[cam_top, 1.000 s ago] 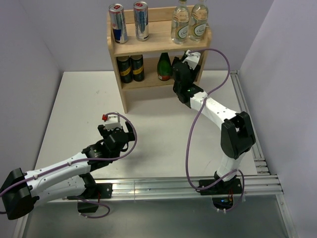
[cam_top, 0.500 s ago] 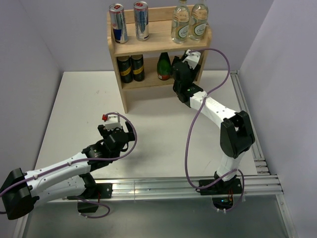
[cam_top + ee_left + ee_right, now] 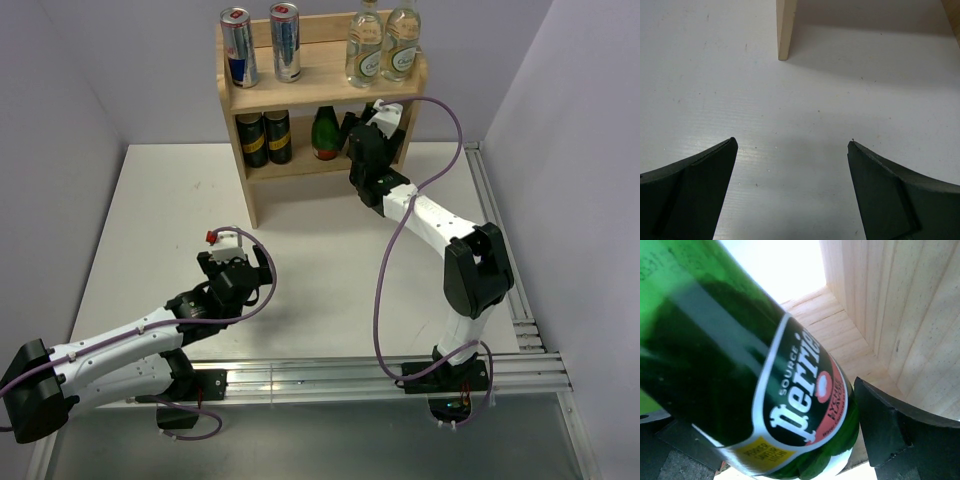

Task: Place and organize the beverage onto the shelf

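Observation:
The wooden shelf (image 3: pixel 300 100) stands at the back of the table. On its top tier are two silver-and-blue cans (image 3: pixel 238 48) and two clear glass bottles (image 3: pixel 364 48). Two dark drinks with gold labels (image 3: pixel 251 138) and a green bottle (image 3: pixel 325 132) stand on the lower tier. My right gripper (image 3: pixel 356 132) reaches into that tier, open around the green bottle (image 3: pixel 790 405). A gap shows between the glass and the right finger (image 3: pixel 890 430). My left gripper (image 3: pixel 235 262) hangs open over bare table, nothing between its fingertips (image 3: pixel 725 155).
A shelf leg (image 3: pixel 785 30) stands on the table ahead of my left gripper (image 3: pixel 792 145). The shelf's inner side wall (image 3: pixel 910 315) is close on the right of my right gripper (image 3: pixel 760 410). A purple cable (image 3: pixel 390 260) loops beside the right arm.
My right gripper's jaws have spread wider round the green bottle. The bottle now stands slightly further left on the lower tier. The left arm has not moved.

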You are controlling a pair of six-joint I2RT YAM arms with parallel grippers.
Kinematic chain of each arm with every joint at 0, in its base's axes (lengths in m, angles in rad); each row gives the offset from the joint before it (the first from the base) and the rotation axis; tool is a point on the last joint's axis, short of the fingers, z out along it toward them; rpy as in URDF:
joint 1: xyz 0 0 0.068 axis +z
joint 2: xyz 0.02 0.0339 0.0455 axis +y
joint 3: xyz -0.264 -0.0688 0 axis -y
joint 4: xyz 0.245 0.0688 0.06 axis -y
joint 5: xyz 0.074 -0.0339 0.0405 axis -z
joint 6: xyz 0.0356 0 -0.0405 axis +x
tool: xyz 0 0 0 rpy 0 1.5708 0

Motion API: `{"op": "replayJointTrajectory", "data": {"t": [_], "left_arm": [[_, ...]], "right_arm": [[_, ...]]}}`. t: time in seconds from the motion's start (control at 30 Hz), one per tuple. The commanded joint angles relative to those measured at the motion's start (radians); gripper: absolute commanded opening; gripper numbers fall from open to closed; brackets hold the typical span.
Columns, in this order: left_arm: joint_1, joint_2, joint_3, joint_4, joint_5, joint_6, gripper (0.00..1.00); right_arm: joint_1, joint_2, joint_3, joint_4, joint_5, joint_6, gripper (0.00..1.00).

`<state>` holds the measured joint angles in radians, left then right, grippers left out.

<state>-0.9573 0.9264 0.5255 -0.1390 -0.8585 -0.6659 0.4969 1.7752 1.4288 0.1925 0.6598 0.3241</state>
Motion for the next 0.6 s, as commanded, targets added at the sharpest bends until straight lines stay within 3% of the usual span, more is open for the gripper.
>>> {"op": "replayJointTrajectory", "data": {"t": [0.0, 0.57], "left_arm": [[-0.004, -0.015, 0.013, 0.016, -0.008, 0.005, 0.99], [-0.004, -0.014, 0.014, 0.009, -0.013, 0.000, 0.99]], "right_arm": [[0.000, -0.013, 0.018, 0.076, -0.022, 0.001, 1.00], [0.000, -0.160, -0.151, 0.073, 0.024, 0.018, 1.00]]}}
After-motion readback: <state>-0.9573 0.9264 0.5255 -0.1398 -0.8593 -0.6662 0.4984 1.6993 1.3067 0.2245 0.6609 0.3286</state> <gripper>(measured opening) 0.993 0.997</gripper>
